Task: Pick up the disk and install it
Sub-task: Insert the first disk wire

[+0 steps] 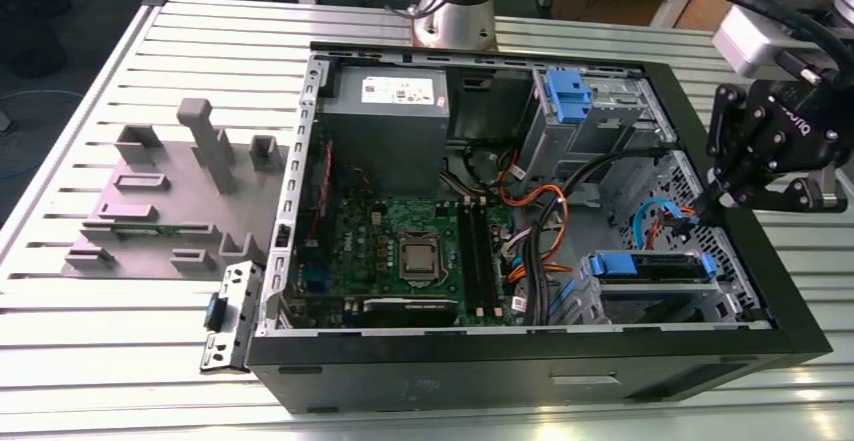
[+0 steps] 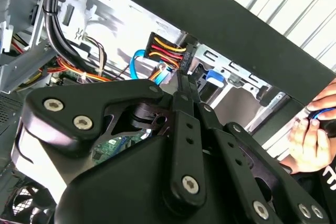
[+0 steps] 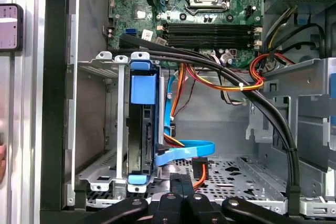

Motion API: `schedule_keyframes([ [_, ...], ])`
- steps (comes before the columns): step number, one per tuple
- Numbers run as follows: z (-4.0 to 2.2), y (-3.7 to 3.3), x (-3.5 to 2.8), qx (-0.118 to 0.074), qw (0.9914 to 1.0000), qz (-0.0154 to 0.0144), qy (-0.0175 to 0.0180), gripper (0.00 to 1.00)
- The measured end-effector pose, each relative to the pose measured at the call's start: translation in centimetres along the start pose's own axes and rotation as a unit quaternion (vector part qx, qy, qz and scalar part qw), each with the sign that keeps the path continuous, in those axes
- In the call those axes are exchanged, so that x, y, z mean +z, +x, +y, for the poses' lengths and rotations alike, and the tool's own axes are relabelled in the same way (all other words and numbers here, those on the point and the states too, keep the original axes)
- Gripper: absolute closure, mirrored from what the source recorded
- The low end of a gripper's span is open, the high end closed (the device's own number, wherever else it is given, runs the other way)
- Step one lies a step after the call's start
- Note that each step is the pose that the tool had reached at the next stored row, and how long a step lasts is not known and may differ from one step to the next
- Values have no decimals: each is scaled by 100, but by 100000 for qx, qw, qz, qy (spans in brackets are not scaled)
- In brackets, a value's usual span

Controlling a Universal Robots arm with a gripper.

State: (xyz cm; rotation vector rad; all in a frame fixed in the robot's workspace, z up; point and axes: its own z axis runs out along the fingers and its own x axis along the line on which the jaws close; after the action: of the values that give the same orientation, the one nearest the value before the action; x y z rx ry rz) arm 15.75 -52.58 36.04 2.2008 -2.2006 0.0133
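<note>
The disk [image 1: 649, 265] sits in the drive cage at the case's corner on the exterior view's right, its blue carrier rails showing along the top. In the first wrist view the disk [image 3: 140, 145] stands edge-on between the cage's metal walls, with a blue tab above it and a blue data cable [image 3: 184, 148] and orange power leads at its connector end. My gripper [image 1: 707, 204] hovers over the case wall just beside that cage, apart from the disk. Its black fingers [image 3: 181, 184] are shut together with nothing between them, and the fingertips [image 2: 184, 85] point into the case.
The open black case [image 1: 534, 361] lies on a slatted metal table. It holds a motherboard [image 1: 400, 251], a grey power supply [image 1: 387, 111], an upper cage with a blue bracket [image 1: 567, 96] and thick black cables [image 3: 262, 108]. A grey fixture [image 1: 174, 191] stands beside it. A person's hand [image 2: 310, 140] is close.
</note>
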Motion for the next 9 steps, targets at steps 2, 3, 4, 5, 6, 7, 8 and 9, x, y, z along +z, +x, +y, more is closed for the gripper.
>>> schedule_keyframes([
  [2, -2, -3, 0, 3, 100000, 0, -21, 89],
  [3, -2, -3, 0, 2, 100000, 0, -21, 89],
  [4, -3, -4, 0, -4, 100000, -1, -22, 89],
  [5, -3, -4, 0, -3, 100000, -2, -23, 89],
  [6, -3, -4, 0, -3, 100000, 0, -21, 89],
  [7, -6, -5, 0, -5, 100000, 5, -44, 89],
  [8, -13, -5, -1, -17, 100000, 9, -135, 83],
  [9, -25, -5, 0, -17, 99999, 1, -395, 83],
])
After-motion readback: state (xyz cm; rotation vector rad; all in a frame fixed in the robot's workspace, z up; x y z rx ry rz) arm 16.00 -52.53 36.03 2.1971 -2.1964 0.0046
